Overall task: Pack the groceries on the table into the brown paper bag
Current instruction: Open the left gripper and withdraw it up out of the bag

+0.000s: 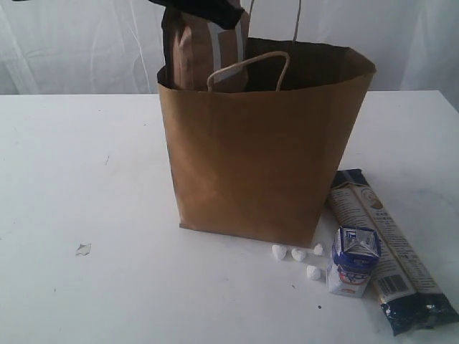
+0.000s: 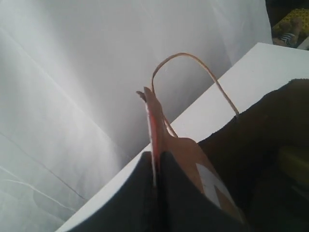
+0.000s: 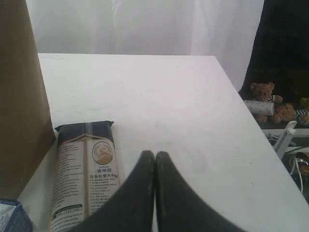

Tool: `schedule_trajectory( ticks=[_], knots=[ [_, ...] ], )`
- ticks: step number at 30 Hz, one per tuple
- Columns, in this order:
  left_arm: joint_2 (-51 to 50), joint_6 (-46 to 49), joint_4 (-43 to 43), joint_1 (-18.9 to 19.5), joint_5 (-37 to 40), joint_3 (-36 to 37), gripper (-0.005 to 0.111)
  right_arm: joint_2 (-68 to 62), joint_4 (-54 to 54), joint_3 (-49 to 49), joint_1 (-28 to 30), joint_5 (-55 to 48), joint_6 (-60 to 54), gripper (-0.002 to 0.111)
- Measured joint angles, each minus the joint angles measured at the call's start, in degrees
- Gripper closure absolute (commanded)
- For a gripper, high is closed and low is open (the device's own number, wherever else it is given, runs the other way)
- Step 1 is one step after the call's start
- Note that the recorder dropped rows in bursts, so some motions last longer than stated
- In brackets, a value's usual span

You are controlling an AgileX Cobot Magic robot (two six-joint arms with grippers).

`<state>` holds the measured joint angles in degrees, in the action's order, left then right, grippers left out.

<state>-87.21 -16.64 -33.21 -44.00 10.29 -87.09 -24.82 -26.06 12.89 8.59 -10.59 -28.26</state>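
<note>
The brown-red pouch [image 1: 204, 54] hangs half inside the brown paper bag [image 1: 251, 165], at the left of its mouth. The left end effector [image 2: 155, 162] pinches the pouch's top seam in a narrow grip. This looks like the drop-in step: lower, then let go. The small blue-white carton [image 1: 353, 259] and the long dark-blue-and-cream packet [image 1: 391, 251] wait on the desk [image 1: 86, 165] beside the bag. The right end effector [image 3: 155, 159], closed and empty near the packet, must open first.
</note>
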Motion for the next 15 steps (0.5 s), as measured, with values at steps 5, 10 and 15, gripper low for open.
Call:
schedule_trajectory(
  ticks=[5, 10, 15],
  knots=[
    [-0.13, 0.00, 5.60, 0.00, -0.25, 0.00, 0.059, 0.00, 0.00, 0.00, 0.00, 0.00, 0.00, 0.108],
    [-1.79, 0.00, 10.78, 0.00, 1.08, 0.00, 0.052, 0.00, 0.00, 0.00, 0.00, 0.00, 0.00, 0.108],
    [-2.55, 0.00, 12.14, 0.00, 2.93, 0.00, 0.052, 0.00, 0.00, 0.00, 0.00, 0.00, 0.00, 0.108]
  ],
)
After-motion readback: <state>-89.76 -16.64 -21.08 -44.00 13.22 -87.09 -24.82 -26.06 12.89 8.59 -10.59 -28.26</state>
